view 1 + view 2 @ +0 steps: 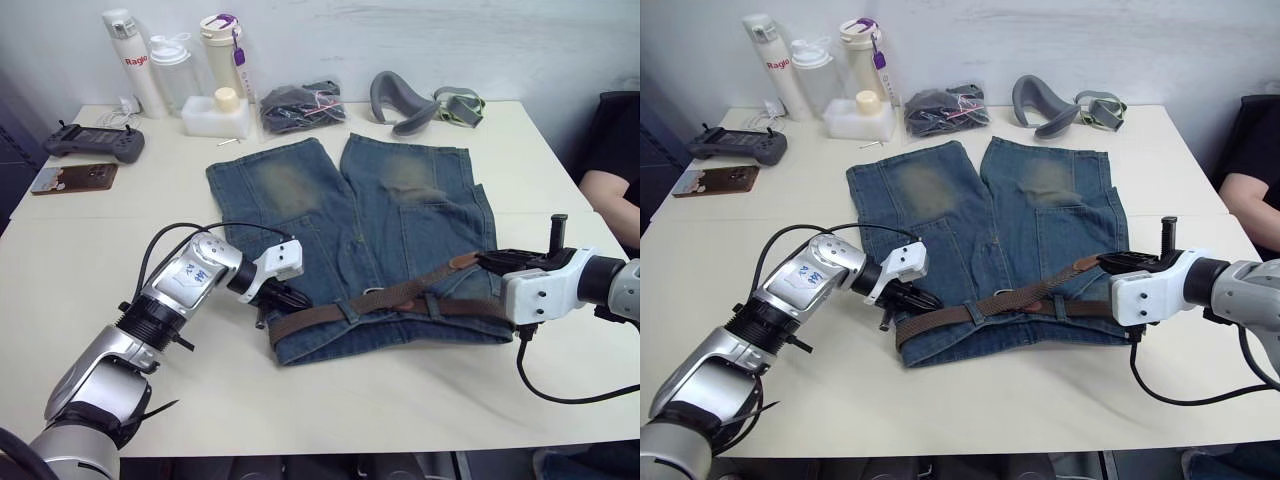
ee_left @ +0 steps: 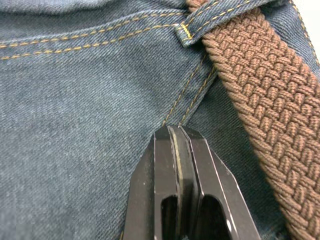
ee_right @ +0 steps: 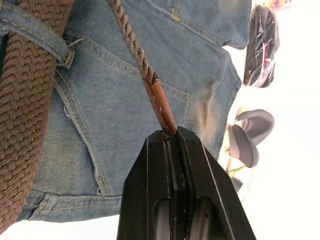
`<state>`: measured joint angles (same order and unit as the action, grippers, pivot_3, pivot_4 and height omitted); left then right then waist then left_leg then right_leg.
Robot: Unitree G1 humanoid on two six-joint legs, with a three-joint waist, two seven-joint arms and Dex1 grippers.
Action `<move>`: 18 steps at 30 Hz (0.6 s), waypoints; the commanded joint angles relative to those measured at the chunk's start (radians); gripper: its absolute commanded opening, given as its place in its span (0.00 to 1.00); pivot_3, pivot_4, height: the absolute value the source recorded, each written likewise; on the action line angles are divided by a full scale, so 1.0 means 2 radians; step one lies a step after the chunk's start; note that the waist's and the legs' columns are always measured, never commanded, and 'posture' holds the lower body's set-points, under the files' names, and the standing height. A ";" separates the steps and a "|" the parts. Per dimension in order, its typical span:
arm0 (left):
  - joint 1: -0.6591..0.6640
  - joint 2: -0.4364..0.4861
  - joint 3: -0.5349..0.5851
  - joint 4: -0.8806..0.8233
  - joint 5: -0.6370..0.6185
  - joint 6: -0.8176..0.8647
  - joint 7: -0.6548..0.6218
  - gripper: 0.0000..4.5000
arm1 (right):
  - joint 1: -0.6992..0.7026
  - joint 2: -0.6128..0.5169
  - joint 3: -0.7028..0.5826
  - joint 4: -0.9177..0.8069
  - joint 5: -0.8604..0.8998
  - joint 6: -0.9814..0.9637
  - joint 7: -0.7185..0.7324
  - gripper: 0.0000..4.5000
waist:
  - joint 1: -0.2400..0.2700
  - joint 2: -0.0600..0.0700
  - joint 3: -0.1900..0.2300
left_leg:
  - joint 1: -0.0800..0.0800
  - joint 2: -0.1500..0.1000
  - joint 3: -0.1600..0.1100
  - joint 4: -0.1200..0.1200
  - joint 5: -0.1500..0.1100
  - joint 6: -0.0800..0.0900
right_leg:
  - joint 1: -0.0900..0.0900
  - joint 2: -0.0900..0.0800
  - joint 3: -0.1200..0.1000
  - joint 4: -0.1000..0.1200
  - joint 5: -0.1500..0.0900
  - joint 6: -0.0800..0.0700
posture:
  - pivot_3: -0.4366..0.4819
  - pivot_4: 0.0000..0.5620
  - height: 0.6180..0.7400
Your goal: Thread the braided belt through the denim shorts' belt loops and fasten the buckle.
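Right tool [image 3: 170,137]: fingers clenched on the tan leather end of the braided belt [image 1: 400,297], holding it raised over the shorts' right side. Left tool [image 2: 176,132]: fingers pressed together, holding nothing, tips on the denim shorts [image 1: 350,230] just beside the belt. Shorts lie flat mid-surface [image 1: 90,250], waistband toward the near edge. Belt runs along the waistband under belt loops [image 2: 186,34].
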<state>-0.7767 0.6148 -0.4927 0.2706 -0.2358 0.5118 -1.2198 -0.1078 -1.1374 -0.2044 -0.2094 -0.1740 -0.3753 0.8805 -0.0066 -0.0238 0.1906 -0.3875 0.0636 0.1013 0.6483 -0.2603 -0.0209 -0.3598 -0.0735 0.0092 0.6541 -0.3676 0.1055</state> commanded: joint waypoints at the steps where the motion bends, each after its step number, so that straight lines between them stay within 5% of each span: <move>1: 0.010 0.011 0.002 0.006 0.017 0.010 -0.021 0.41 | -0.003 -0.006 -0.011 0.001 -0.003 -0.010 -0.007 0.00 | 0.001 0.000 0.000 | 0.000 0.000 0.000 0.000 0.000 0.000 | 0.000 0.000 0.000 0.000 0.000 0.000 | 0.48 0.27 1.00; 7: -0.020 -0.004 0.095 -0.011 -0.024 -0.034 -0.013 0.97 | 0.003 -0.005 -0.023 -0.029 0.027 0.040 0.012 0.00 | -0.001 0.000 0.000 | -0.001 0.000 0.000 0.000 0.000 0.000 | -0.001 0.000 0.000 0.000 0.000 0.000 | 0.48 0.27 1.00; 13: -0.041 -0.109 0.142 -0.065 -0.052 -0.042 0.054 0.99 | -0.007 -0.001 -0.020 -0.072 0.082 0.144 0.041 0.00 | 0.004 0.000 0.000 | -0.003 0.001 -0.001 0.001 0.000 0.001 | -0.001 -0.001 -0.001 0.000 0.000 0.001 | 0.48 0.27 1.00; 18: -0.060 -0.193 0.126 -0.060 -0.024 -0.042 0.127 0.99 | -0.027 -0.001 -0.020 -0.110 0.129 0.251 0.053 0.00 | 0.002 0.000 0.000 | -0.003 0.000 -0.001 0.001 -0.001 0.001 | -0.001 -0.001 -0.001 -0.001 0.001 0.002 | 0.48 0.27 1.00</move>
<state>-0.8791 0.2353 -0.2348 0.1723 -0.2958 0.4229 -0.9919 -0.1493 -1.1354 -0.2054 -0.3918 0.0473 0.0792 0.9818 -0.0031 -0.0247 0.1912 -0.3933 0.0622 0.0995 0.6508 -0.2613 -0.0192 -0.3613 -0.0747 0.0084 0.6521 -0.3664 0.1091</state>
